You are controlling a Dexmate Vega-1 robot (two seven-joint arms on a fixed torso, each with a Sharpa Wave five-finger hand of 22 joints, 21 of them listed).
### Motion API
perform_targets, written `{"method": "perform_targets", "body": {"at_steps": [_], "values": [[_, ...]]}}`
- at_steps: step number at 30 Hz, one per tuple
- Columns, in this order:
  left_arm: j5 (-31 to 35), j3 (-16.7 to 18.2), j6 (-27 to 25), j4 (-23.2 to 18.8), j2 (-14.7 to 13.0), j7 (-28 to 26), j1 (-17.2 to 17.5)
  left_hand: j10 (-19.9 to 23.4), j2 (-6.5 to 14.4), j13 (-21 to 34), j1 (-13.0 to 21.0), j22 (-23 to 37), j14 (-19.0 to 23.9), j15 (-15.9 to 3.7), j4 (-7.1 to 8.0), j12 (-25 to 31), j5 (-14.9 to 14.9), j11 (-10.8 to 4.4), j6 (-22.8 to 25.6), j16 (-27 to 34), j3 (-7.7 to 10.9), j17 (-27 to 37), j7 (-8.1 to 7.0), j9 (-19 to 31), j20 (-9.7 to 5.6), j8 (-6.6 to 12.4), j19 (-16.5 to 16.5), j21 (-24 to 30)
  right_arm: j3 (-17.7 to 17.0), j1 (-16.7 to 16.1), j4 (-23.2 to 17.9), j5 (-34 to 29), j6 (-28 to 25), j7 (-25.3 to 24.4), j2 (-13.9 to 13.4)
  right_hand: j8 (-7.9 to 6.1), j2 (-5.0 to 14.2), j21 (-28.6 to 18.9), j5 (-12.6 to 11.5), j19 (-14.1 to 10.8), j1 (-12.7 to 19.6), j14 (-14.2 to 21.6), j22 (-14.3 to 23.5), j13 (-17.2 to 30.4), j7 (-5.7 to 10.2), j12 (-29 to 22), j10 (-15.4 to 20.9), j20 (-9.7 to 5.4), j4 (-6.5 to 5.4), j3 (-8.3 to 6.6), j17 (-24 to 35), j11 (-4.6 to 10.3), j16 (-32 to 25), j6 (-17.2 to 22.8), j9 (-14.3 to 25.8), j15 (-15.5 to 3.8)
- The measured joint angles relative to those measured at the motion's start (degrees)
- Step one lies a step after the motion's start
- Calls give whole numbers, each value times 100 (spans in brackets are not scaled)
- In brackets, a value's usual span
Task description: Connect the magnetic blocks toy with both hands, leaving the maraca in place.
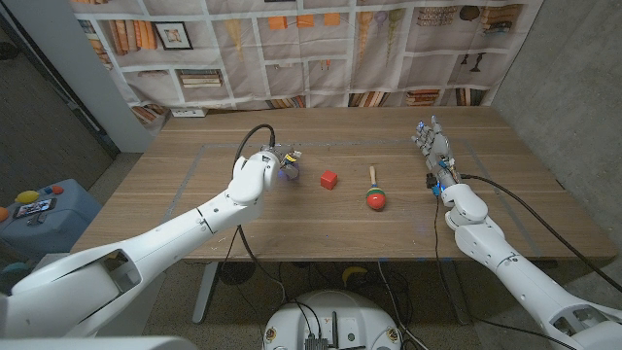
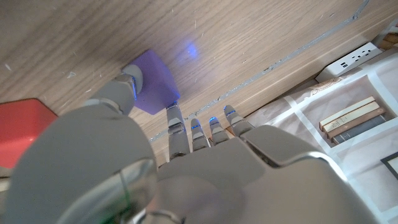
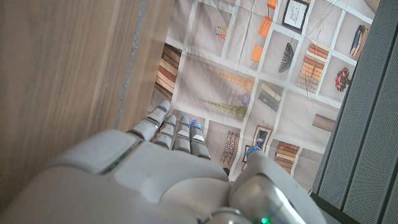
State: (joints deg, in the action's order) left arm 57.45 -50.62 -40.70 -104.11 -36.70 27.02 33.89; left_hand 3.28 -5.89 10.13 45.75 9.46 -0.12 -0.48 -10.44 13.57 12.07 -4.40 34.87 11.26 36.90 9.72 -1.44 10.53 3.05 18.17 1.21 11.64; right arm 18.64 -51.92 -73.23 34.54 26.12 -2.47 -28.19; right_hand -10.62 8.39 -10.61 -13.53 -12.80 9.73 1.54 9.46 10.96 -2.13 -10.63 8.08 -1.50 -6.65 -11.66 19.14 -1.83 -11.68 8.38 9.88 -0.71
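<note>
Maraca (image 1: 375,197) lies nearest the table's front edge, just right of centre in the head view, red head toward the camera and pale wooden handle pointing away. Red magnetic block (image 1: 329,180) sits just left of it, a little farther back, apart from both the maraca and the left hand; in the left wrist view the same red block (image 2: 25,127) shows at the left edge of frame. Left hand (image 1: 280,162) is at centre-left of the wooden table (image 1: 175,185), over the purple magnetic block (image 1: 290,172). Left wrist view shows the thumb tip against the purple block (image 2: 153,87) and fingers (image 2: 177,127) reaching to its other edge; whether the block is truly gripped I cannot tell. Right hand (image 1: 431,144) stands at upper right of the table, fingers spread and straight, holding nothing. Bookshelf-print backdrop (image 1: 321,49) hangs behind the table.
</note>
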Motion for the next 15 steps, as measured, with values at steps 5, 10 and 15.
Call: {"method": "perform_targets", "body": {"at_steps": [5, 10, 15], "values": [[-10, -39, -84, -4, 9, -218, 38, 206, -1, 0, 121, 0, 234, -104, 12, 0, 0, -59, 381, 0, -80, 0, -74, 1, -67, 69, 146, 0, -2, 3, 23, 4, 21, 0, 14, 0, 0, 0, 0, -19, 0, 0, 0, 0, 0, 0, 0, 19, 17, -47, -28, 0, 0, 0, 0, 0], [-14, -71, -143, -4, 16, -411, 66, 423, -27, 0, 215, 0, 457, -165, 15, -1, -1, -158, 799, 0, -175, 0, -164, -4, -151, 130, 368, -1, -4, 4, 35, 6, 31, 0, 21, 0, 0, 0, 0, -19, 0, 0, 0, 0, 0, 0, 0, 18, 17, -46, -27, 0, 0, 0, 0, 0], [-9, -111, -188, -10, 5, -563, 83, 542, -35, 0, 310, 29, 546, -157, 36, -26, -16, -214, 982, 0, -212, 0, -80, -8, -200, 196, 488, -1, -7, 3, 28, 6, 33, -8, 16, 0, 0, 0, 0, -18, 0, 0, 0, 0, 22, 0, 0, 18, 17, -46, -27, 0, 0, 22, 0, 0]]}}
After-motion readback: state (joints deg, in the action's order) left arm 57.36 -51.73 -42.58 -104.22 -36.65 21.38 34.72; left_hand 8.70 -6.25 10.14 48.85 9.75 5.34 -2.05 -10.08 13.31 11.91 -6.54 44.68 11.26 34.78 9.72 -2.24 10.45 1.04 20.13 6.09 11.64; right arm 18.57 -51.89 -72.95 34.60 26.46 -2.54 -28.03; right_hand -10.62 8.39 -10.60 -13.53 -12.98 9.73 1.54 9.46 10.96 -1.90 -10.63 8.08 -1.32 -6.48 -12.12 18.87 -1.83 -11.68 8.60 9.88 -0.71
